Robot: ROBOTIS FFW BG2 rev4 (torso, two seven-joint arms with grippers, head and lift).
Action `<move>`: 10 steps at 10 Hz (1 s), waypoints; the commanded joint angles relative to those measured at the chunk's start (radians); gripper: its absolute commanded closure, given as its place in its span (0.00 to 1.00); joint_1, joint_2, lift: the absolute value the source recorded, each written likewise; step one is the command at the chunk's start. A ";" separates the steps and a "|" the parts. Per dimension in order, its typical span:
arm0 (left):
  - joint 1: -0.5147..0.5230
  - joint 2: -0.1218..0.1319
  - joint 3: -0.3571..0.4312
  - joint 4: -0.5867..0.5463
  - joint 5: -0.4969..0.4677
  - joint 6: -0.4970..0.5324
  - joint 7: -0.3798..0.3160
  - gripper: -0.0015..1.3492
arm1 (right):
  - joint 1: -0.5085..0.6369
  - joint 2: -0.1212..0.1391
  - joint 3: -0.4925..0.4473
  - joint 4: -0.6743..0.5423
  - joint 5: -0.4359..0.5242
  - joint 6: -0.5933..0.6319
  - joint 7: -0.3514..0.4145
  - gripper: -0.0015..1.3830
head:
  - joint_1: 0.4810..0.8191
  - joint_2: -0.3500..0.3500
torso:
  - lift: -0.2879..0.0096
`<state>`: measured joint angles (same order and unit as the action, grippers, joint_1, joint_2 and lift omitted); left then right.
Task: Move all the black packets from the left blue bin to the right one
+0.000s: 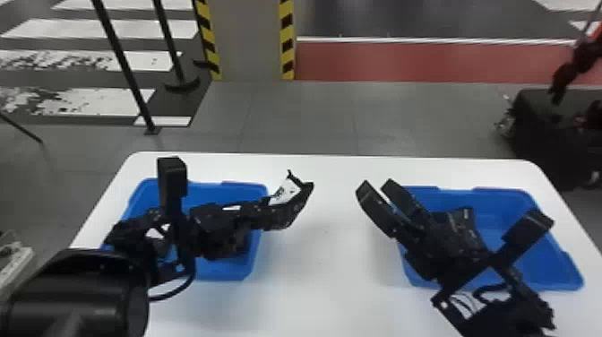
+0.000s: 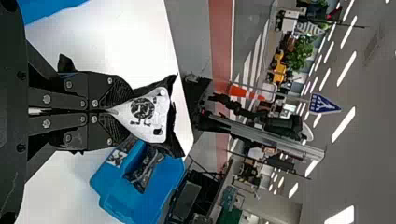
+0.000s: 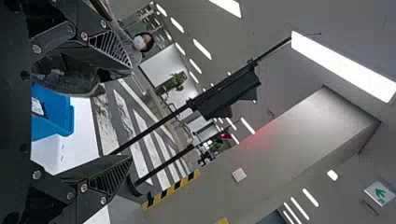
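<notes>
On the white surface [image 1: 327, 269] stand two blue bins, side by side and apart: one left blue bin [image 1: 224, 269] and one right blue bin [image 1: 544, 264]. The left end effector [image 1: 271, 216] is above the left bin, near its inner side, and its two fingers are clenched on one black packet [image 1: 286, 190]. This packet reaches out beyond the fingertips, over the surface between the bins. The right end effector [image 1: 377, 184] is released: its two fingers are spread apart, and their tips point past the inner side of the right bin.

In the left wrist view, at least one dark packet [image 2: 144, 170] lies in the right bin; the exact number I cannot tell. In the right wrist view, one white-labelled piece [image 3: 37, 107] shows in the left bin; how many packets are there, I cannot tell.

The clenched packet carries one white label, with one round dark emblem and some small dark marks under it. Behind the surface, in the head view, stand two black poles and one grey column [image 1: 248, 40] with two yellow-and-black striped edges. In the left wrist view there is one blue sign [image 2: 322, 104] with white arrows, and in the right wrist view one sign with a green arrow [image 3: 380, 193].
</notes>
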<state>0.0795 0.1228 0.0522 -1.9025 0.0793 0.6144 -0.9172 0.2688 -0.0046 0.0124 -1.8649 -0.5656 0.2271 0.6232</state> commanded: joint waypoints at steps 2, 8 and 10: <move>-0.072 -0.022 -0.064 0.070 0.013 -0.008 -0.006 0.90 | -0.033 0.000 0.041 0.013 0.009 0.045 0.007 0.27 | 0.63 0.54 | 0.60; -0.136 -0.037 -0.156 0.139 0.050 0.016 -0.014 0.90 | -0.090 0.005 0.057 0.057 0.044 0.048 0.009 0.28 | 0.63 0.47 | 0.60; -0.151 -0.041 -0.158 0.144 0.051 0.007 -0.014 0.90 | -0.119 0.005 0.067 0.104 0.053 0.080 0.036 0.72 | 0.63 0.47 | 0.60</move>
<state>-0.0663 0.0824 -0.1046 -1.7599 0.1301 0.6242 -0.9309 0.1580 -0.0002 0.0758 -1.7762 -0.5149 0.3008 0.6573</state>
